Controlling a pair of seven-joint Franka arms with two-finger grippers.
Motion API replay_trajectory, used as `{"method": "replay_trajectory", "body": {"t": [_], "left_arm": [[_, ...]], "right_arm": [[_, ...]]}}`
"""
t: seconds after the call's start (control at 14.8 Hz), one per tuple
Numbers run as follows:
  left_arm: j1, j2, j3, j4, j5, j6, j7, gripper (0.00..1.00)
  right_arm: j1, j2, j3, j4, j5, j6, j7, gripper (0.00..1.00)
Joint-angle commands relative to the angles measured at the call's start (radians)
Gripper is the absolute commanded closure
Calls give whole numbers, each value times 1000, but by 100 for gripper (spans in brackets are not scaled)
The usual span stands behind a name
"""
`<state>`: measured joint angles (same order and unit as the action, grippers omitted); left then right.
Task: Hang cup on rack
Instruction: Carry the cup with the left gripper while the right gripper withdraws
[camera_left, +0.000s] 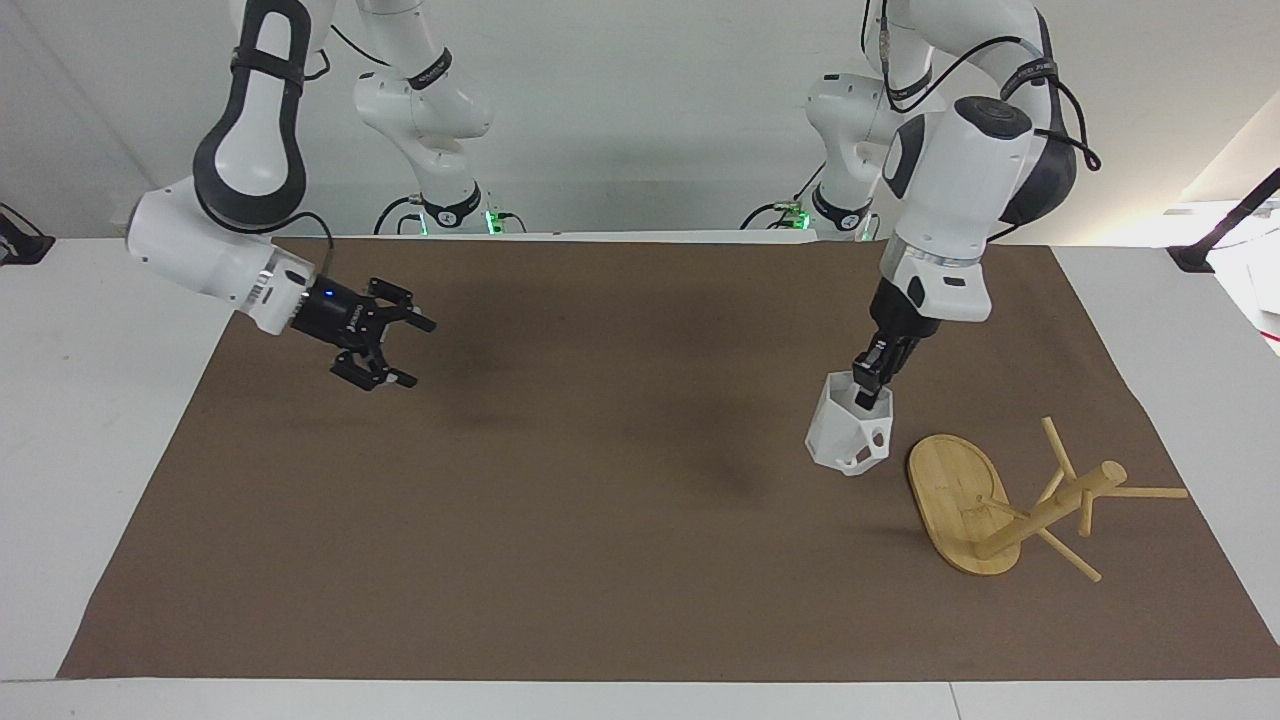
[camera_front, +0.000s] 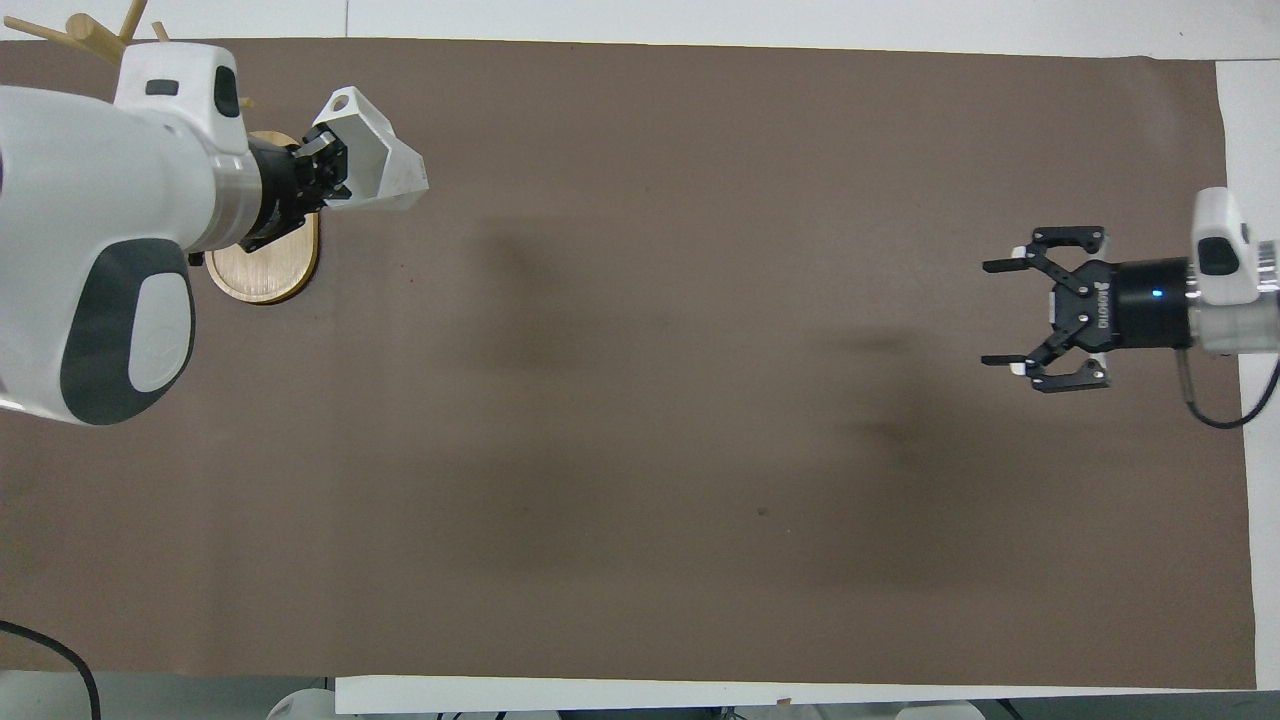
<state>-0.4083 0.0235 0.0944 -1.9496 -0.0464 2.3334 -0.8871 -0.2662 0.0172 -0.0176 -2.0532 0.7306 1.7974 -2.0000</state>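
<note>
The left gripper (camera_left: 872, 392) is pinching the cup (camera_left: 848, 437) by its rim and holding it in the air, tilted, just beside the base of the rack (camera_left: 1000, 505), on the side toward the right arm's end of the table. The rack is standing upright on the brown mat (camera_left: 600, 560), its oval base flat and its post and pegs rising above it. The right gripper (camera_left: 388, 347) is hovering over the mat with its fingers spread, holding nothing, well apart from the rack.
</note>
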Motion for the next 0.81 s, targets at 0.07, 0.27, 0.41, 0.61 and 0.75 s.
{"method": "replay_trajectory", "body": {"t": [0.07, 0.27, 0.41, 0.61, 0.75], "left_arm": [[37, -31, -15, -216, -4, 394, 45, 100], [65, 42, -16, -221, -4, 561, 43, 100], [89, 44, -16, -221, -6, 564, 42, 100], [124, 84, -18, -212, -30, 563, 40, 100], [137, 101, -21, -195, -120, 560, 39, 100]], "right_arm": [[-94, 18, 18, 239, -284, -133, 218, 0], [-81, 1, 25, 359, -434, -150, 417, 0], [-71, -23, 28, 390, -480, -153, 609, 0], [-32, -23, 33, 464, -609, -290, 1032, 0], [-9, -20, 39, 482, -674, -326, 1248, 0]]}}
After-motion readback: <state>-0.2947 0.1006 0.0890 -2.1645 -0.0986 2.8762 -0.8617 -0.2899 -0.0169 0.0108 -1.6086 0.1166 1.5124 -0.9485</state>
